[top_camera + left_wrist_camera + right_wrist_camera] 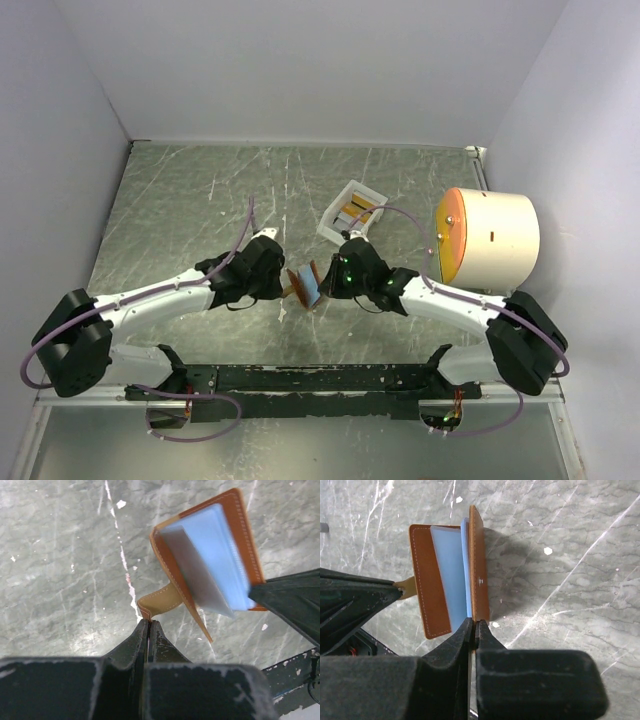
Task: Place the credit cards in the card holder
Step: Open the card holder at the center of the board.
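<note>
Left gripper [149, 625]: fingers pinched shut on the side tab [160, 602] of the card holder [210, 555].
Right gripper [474, 630]: fingers closed on the edge of one cover.
Look: brown leather-like covers, pale stitching, bluish clear pockets fanned open.
Place: between both grippers, over the table's [200, 200] near middle.
Axis: long edges run away from the right fingers; tab points toward the left gripper.
Credit cards [357, 212]: in the white tray [335, 204].

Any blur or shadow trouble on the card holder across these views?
Left wrist: card holder clear pockets smeared, edges soft. Right wrist: it's sharp, stitching crisp, with a shadow cast rightward on the table. Top external: it's tiny, fine detail lost.
</note>
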Robot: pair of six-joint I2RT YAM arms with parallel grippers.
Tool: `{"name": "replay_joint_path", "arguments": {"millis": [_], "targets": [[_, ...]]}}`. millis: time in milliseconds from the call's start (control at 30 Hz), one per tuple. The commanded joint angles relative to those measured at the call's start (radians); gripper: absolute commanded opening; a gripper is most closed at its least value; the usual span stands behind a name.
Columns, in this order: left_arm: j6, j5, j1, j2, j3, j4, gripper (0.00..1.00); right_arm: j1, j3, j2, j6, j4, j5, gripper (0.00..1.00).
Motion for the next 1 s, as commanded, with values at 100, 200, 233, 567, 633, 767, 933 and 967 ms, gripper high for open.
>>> {"name": "replay_joint_path", "arguments": {"millis": [100,200,233,567,633,767,933,967], "targets": [[-0.017,0.004,0.045,0.031,-0.032,0.006,0.07,0.003,-0.002,-0.077,-0.026,-0.035,0.017,0.00],[-0.017,0.025,0.061,0.060,-0.038,0.019,0.07,0.002,0.001,-0.110,-0.017,-0.043,0.005,0.00],[-0.017,0.029,0.066,0.072,-0.038,0.019,0.07,0.003,0.003,-0.119,-0.011,-0.050,0.000,0.00],[-0.008,0.116,0.121,0.105,-0.075,0.072,0.07,0.002,-0.009,-0.083,0.009,-0.066,0.003,0.08],[-0.004,0.122,0.121,0.115,-0.073,0.071,0.07,0.003,-0.014,-0.059,0.011,-0.058,-0.009,0.10],[-0.001,0.125,0.126,0.119,-0.071,0.062,0.07,0.003,-0.026,-0.053,0.004,-0.011,-0.040,0.00],[-0.022,0.135,0.140,0.065,-0.070,0.049,0.22,0.003,-0.033,-0.063,0.010,-0.007,-0.010,0.00],[-0.027,0.137,0.148,0.050,-0.067,0.032,0.27,0.003,-0.040,-0.063,0.012,-0.007,-0.006,0.00]]}}
